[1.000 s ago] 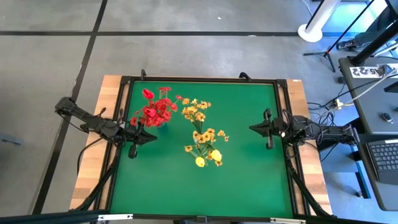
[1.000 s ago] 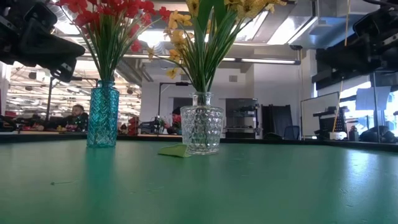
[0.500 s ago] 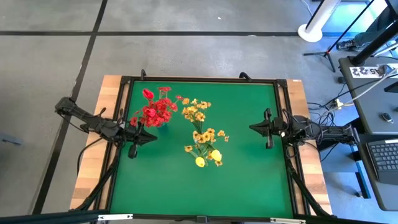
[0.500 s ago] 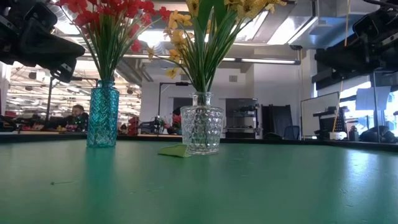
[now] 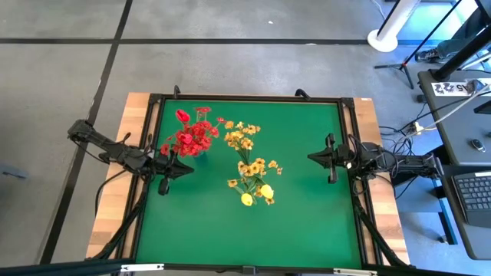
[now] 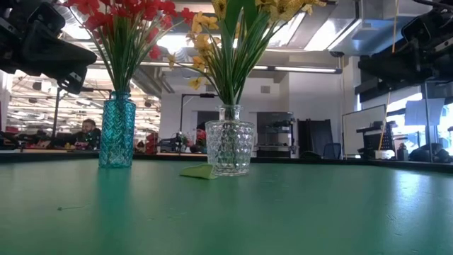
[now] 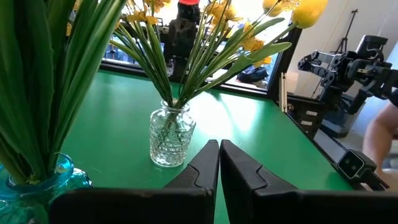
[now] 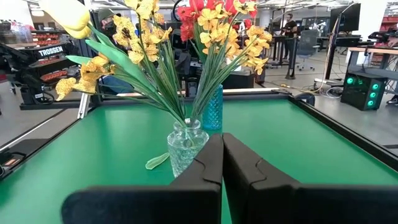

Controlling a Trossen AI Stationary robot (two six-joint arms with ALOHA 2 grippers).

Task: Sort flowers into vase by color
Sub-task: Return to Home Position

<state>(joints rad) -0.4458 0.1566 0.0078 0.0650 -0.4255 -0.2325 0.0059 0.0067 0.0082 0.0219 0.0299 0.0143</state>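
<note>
Both tools are closed and empty: in each wrist view the two dark fingers (image 7: 202, 169) are pressed flat together with nothing between them. In the high view the left tool (image 5: 186, 170) is held over the bench's 9 o'clock side, just beside the red blooms. The right tool (image 5: 311, 157) is held over the 3 o'clock side, well apart from both vases. Each is pointed toward the middle.

The bench (image 5: 307, 222) is covered in green and framed in black. The blue vase (image 6: 117, 132) stands upright at about 10 o'clock from the bench's middle. The red flowers (image 5: 190, 136) are gathered in it, their green stems packed into its neck, with a single red bud (image 5: 182, 116) reaching out toward 11 o'clock. The transparent vase (image 6: 229, 147) stands upright near the middle, at about 4 o'clock from the blue one, near it but apart. The yellow flowers (image 5: 249, 165) are held in it and fanned wide. Some sprigs lean toward 11 o'clock, close beside the red cluster, and two yellow buds (image 5: 266, 191) hang out toward 5 o'clock. One small green leaf (image 6: 198, 172) lies flat on the bench just beside the transparent vase's foot.
</note>
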